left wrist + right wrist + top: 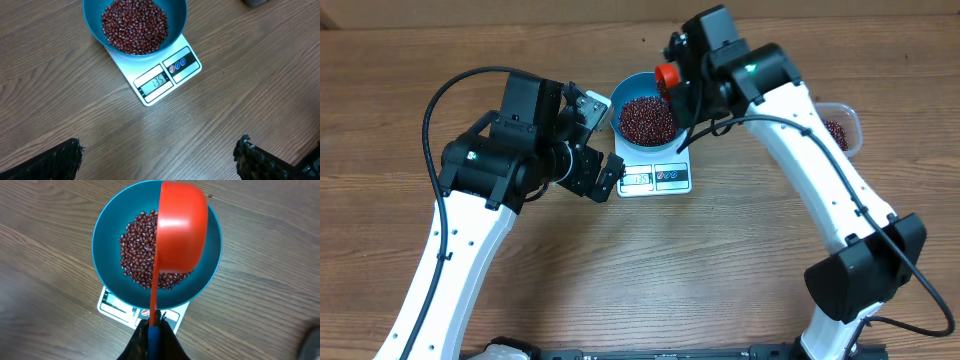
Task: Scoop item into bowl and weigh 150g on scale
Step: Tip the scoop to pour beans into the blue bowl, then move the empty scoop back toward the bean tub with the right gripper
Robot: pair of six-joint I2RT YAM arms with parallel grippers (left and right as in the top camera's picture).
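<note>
While the right gripper (152, 336) is clamping the thin handle of an orange scoop (181, 230) between its closed fingers, the scoop's cup is hanging over the blue bowl (107, 240) with its rounded back facing the wrist camera, so its inside is not showing. Dark red-brown beans (137, 250) are lying in a loose heap in the bottom of the bowl, partly hidden under the scoop.

The bowl is sitting on the white kitchen scale (150, 85), covering its rear part and leaving the front panel free. Seen from the left wrist, the display (155, 81) is reading 135, with small round markings just beside it.

From overhead, the scale (655, 178) is resting on the wooden table (620, 270) between the two arms. The left gripper (603, 140) is hovering just beside the scale's left edge with its jaws spread wide, holding nothing and touching neither scale nor bowl. A clear plastic tub (842, 125) is standing behind the right arm, well apart from the scale, with more beans showing inside it.
</note>
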